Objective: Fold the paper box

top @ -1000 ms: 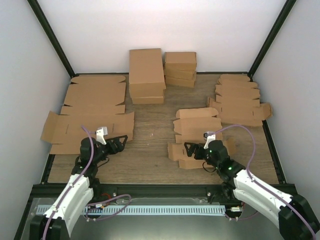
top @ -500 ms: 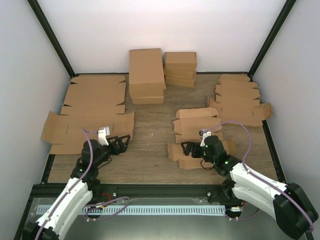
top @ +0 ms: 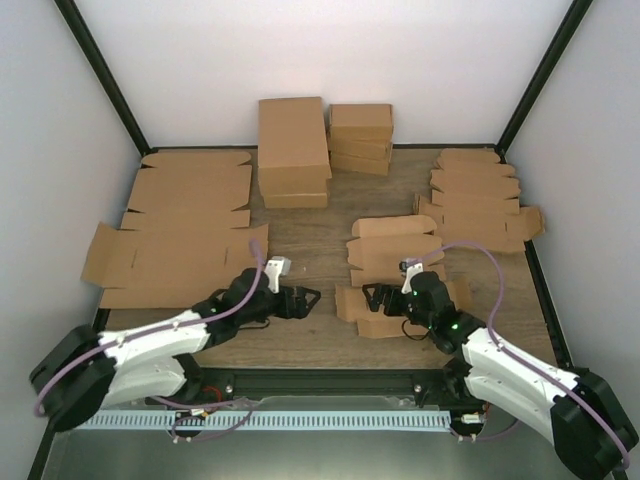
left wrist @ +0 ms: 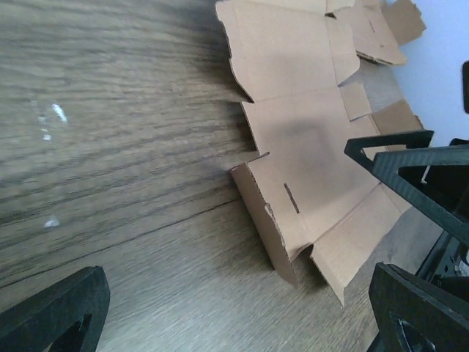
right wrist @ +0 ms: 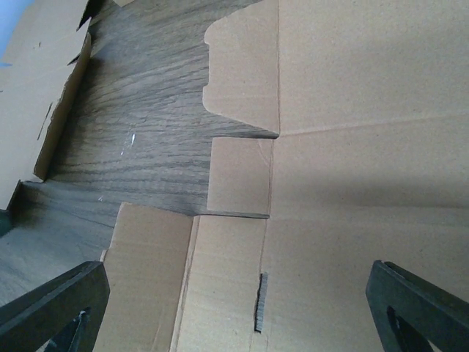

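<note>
Top external view: paper box [top: 392, 262] lies unfolded on the table [top: 310, 230], right of centre — plain brown, flaps spread.
Left wrist view: one edge flap stands raised.
Left gripper [top: 306, 300]: jaws wide, empty, just left of the box.
Right gripper [top: 370, 297]: jaws wide, empty — over the box's near end.

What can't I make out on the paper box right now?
- Top view: the paper box's near flaps, covered by the right gripper.
- Left wrist view: its right edge, behind the right gripper's fingers.
- Right wrist view: most of the sheet, cut off by the frame's right and bottom edges.
</note>
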Controlling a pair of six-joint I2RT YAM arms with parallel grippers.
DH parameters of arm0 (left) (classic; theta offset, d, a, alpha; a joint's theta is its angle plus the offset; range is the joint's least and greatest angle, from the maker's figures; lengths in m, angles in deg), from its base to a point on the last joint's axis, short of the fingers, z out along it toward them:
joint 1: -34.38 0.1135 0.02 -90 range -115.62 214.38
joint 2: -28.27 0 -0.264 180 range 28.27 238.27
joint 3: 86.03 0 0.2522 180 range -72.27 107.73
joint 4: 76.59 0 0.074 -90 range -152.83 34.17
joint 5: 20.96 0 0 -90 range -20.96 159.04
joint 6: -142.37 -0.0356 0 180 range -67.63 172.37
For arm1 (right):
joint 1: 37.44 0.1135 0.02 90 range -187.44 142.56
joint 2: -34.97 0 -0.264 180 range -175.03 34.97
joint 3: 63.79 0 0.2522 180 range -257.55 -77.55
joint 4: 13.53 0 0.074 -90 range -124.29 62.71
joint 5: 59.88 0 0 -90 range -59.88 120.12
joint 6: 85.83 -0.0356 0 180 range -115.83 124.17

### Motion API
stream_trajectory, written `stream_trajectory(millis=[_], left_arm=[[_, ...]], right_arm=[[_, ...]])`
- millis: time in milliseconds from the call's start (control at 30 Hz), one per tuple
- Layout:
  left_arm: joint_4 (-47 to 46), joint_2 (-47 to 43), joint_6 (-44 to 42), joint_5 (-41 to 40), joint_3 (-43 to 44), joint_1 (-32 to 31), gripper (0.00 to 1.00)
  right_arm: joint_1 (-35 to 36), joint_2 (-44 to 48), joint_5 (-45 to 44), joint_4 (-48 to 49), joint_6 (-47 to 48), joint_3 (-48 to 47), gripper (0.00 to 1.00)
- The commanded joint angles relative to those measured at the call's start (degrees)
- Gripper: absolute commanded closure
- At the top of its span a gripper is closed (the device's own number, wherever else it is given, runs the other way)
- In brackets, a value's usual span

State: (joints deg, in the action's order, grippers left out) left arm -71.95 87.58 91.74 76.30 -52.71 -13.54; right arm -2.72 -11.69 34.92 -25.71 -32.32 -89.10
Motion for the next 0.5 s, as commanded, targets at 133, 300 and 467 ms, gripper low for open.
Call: stream_trajectory(millis=[133,300,467], left_arm=[[-12.10,17.36,6.94,-1.05,7.09,-5.25,0.07],[-13.12,26.87,8.99,2.23,12.39,-6.18,0.29],[-12.85,31.76,10.62,1.88,15.65,-7.24,0.37]], right_arm=[[0.35,4.29,-1.97,-1.06,0.14,-0.97,0.00],[0.37,4.31,-2.30,-1.28,0.10,-1.16,0.00],[0.35,4.38,-2.35,-1.78,0.19,-1.49,0.00]])
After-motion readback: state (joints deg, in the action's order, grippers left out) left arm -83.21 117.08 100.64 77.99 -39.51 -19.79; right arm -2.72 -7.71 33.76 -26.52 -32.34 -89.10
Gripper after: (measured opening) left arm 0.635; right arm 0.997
